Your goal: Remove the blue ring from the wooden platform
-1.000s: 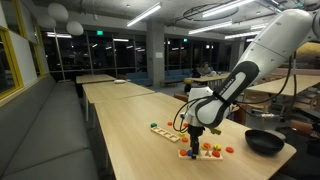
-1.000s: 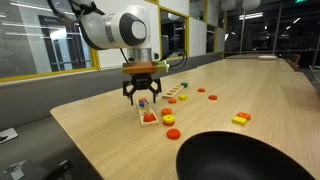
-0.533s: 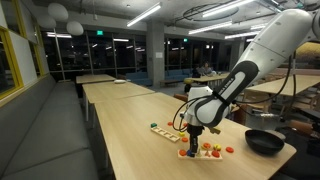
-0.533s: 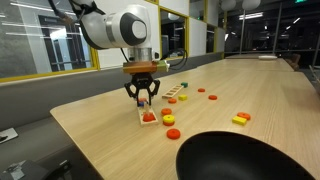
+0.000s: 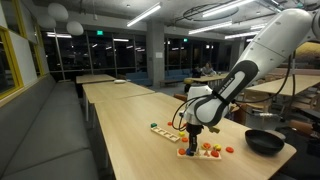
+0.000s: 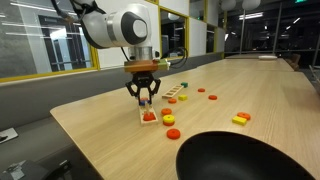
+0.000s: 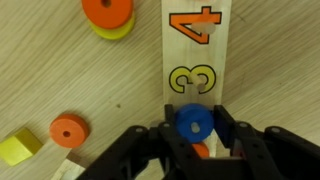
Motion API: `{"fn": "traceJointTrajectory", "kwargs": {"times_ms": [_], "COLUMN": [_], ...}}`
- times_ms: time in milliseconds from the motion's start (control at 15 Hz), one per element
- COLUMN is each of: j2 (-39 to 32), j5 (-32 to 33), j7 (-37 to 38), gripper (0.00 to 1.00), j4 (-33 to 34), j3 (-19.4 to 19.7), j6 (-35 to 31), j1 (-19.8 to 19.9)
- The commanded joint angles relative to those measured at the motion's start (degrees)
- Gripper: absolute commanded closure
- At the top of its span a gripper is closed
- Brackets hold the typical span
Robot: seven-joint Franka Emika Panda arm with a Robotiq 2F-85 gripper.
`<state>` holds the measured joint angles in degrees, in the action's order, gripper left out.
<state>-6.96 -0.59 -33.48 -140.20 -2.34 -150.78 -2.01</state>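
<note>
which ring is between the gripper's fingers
The blue ring, clamped in the gripper; the orange rings lie off to one side on the table.

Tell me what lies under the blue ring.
A numbered wooden board. Directly beneath, the blue ring and jaws hide the rest.

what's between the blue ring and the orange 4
A yellow 3 printed on the wooden strip. The wrist view shows it between the blue ring and the 4.
</note>
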Motion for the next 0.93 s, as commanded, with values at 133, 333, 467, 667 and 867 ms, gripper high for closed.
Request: {"fn": "traceJointTrajectory", "kwargs": {"times_ms": [133, 333, 467, 667, 867], "j2": [1.56, 2.14, 2.34, 2.19, 1.04], "j5": [1.57, 0.84, 0.48, 0.57, 2.44], "j7": [0.85, 0.39, 0.24, 0.67, 3.7], "gripper": [0.75, 0.75, 0.75, 0.75, 0.75], "j4": [1.9, 2.8, 3.56, 4.98, 6.17], "j3": [-0.5, -0.52, -0.41, 0.06, 0.95], "j6": [2.05, 3.74, 5.11, 6.53, 6.44], "j1": [0.92, 1.06, 1.22, 1.65, 2.1]}}
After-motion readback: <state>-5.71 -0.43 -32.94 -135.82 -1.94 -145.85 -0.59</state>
